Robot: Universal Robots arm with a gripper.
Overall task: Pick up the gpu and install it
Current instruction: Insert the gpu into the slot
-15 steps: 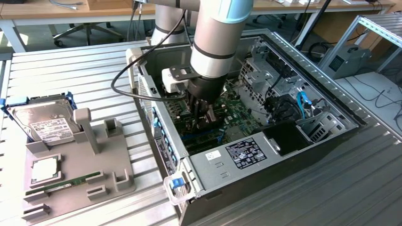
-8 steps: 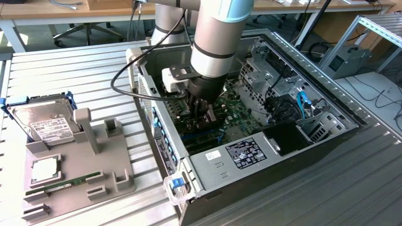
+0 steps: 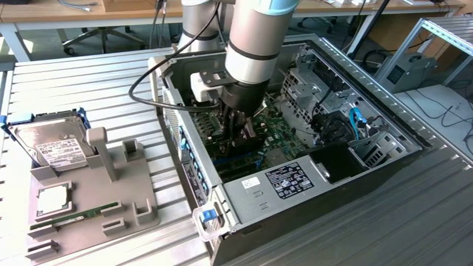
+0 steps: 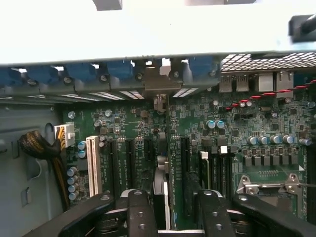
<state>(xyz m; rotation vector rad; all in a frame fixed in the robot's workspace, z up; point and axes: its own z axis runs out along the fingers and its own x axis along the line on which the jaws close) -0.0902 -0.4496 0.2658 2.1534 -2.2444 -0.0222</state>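
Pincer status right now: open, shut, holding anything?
Pincer: open, fingers either side of the gpu, which stands on edge in the motherboard slot area; not clamped on it.

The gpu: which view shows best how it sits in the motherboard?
The wrist view: the gpu stands on edge in a slot between the open gripper fingers, bracket toward the rear panel. In the exterior view the arm and gripper hide most of the card inside the computer case.

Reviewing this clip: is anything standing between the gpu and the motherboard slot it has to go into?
Nothing visible does. In the wrist view the gpu stands on edge between the fingers of the open gripper, already down at the motherboard slots, its bracket end toward the case's rear wall. Whether it is fully seated cannot be told.
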